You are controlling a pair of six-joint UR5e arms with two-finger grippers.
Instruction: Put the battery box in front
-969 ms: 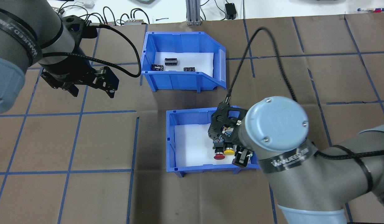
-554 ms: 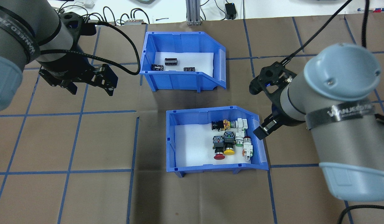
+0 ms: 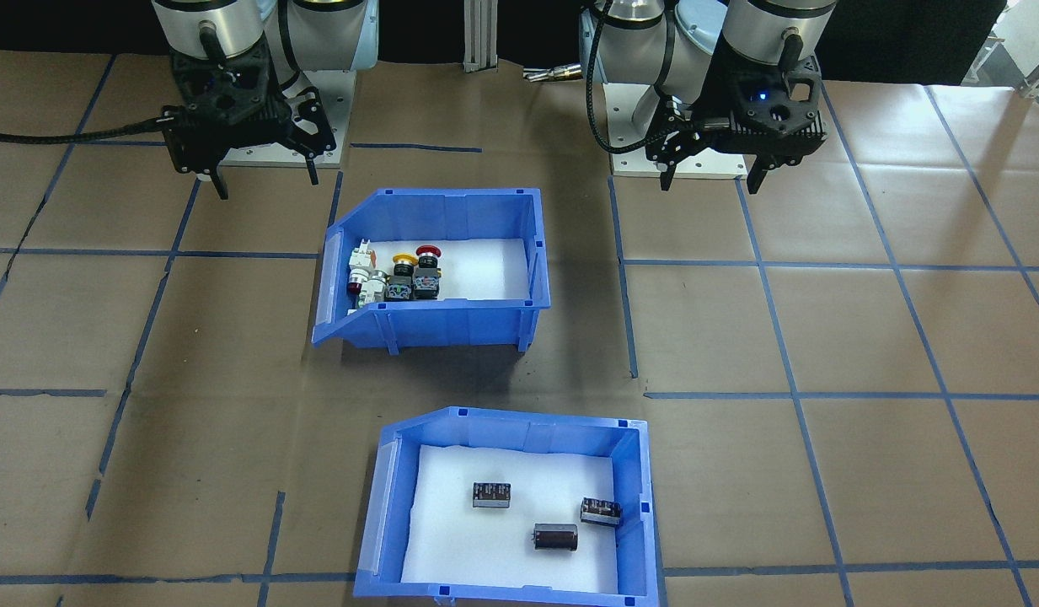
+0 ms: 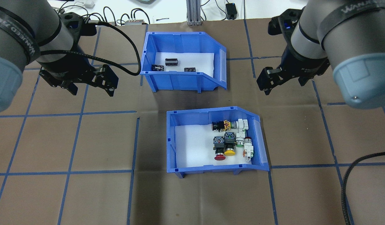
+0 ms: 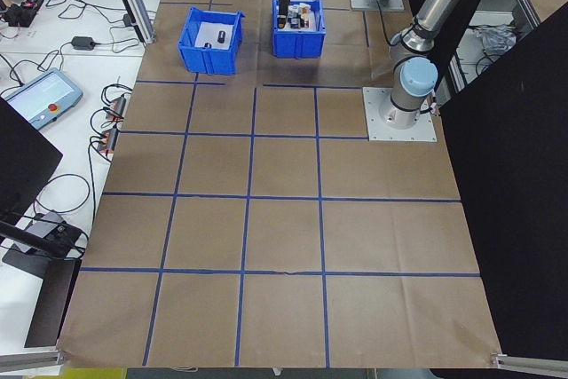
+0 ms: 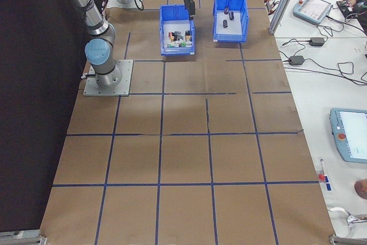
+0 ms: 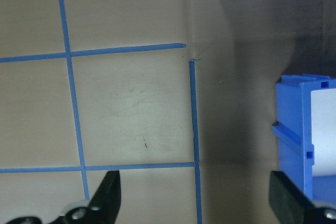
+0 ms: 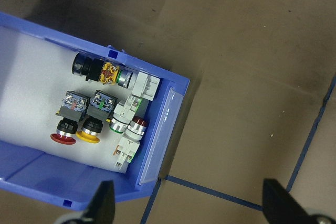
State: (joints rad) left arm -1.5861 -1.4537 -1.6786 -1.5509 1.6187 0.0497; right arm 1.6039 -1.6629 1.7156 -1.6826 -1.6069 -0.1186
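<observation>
Battery box: the battery box (image 4: 183,62) sits on the far side of the table (image 4: 86,193), farther from the robot than the switch bin (image 4: 215,140), its three small dark batteries (image 4: 171,61) loose on white foam.
Switch bin: parked just beside the battery box on the robot's side, buttons clustered at its sloped open end, and nothing is touching it.
Left gripper: the left gripper (image 4: 90,84) hangs above bare table to one side of the battery box, fingers (image 7: 107,195) spread wide and holding nothing.
Right gripper: the right gripper (image 4: 281,80) hovers off to the other side, clear of both bins, fingers (image 8: 102,203) wide apart and empty too.
Step in hand: the right arm is moving up and away from the switch bin; neither arm has a hold on anything.
Progress: the two bins already stand one behind the other, so the swap may be close to settled, though which side counts as front is a judgement call.
Next move: if the box must shift, an arm needs to drop onto one wall, pinch it and slide or lift without tipping the batteries.
</observation>
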